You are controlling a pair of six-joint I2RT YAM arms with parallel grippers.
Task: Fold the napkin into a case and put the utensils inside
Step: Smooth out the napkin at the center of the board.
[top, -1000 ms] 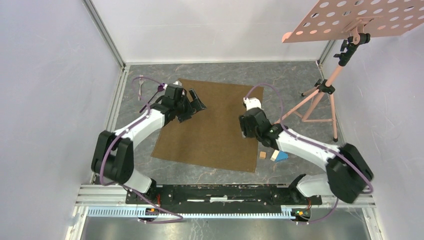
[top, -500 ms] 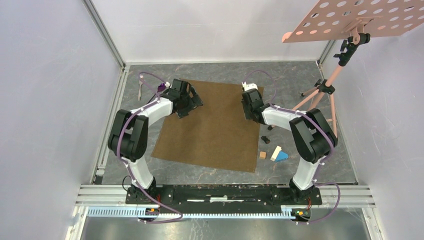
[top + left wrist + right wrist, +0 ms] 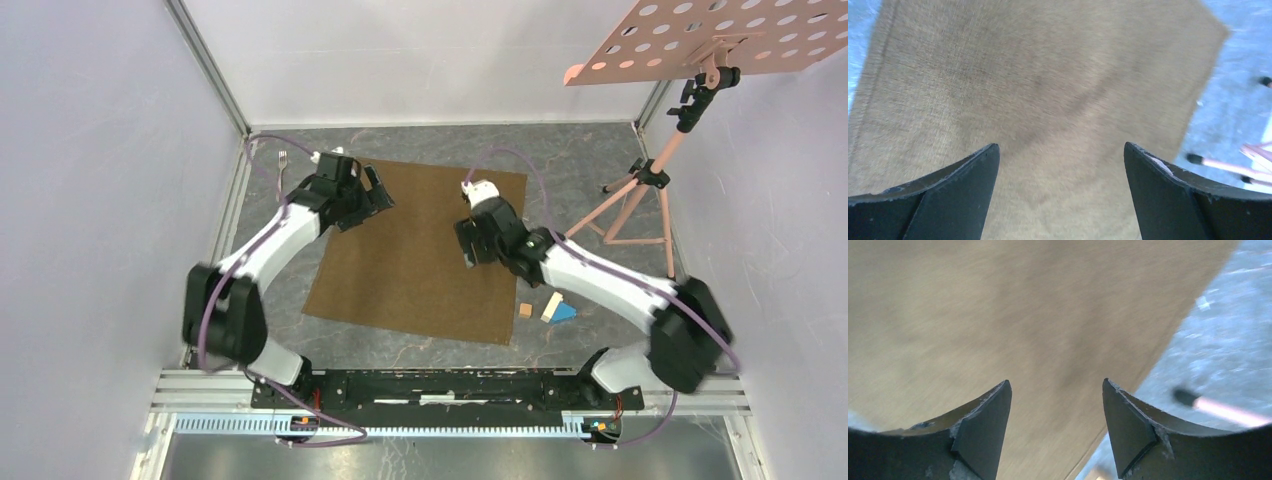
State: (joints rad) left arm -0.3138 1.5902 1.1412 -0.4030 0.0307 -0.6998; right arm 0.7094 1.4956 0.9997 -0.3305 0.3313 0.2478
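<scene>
Plainly, the napkin [image 3: 420, 260] lies spread flat and unfolded in the middle of the top view, a tilted brown square on the grey counter [image 3: 590, 150]. No crease or pouch shape shows, so I judge the folding has not begun and the cloth is laid out flat so that an edge can be gripped.

Over its upper-left corner hangs the left claw [image 3: 377, 198], released wide with nothing between its jaws; its wrist view shows only bare weave below. That arm reaches from the lower left of the frame in a long bend, forearm angled up and to the right.

Toward the right side of the cloth, just inside its right edge, the right claw [image 3: 466, 248] is also spread and empty, the cloth edge running beneath it in its own view. Its arm sweeps in from the lower right, elbow low.

At the upper left of the frame, off the cloth, lies the fork [image 3: 283, 160]; I cannot find the spoon. Small blocks [image 3: 548, 310] sit off the cloth's lower-right corner.
</scene>
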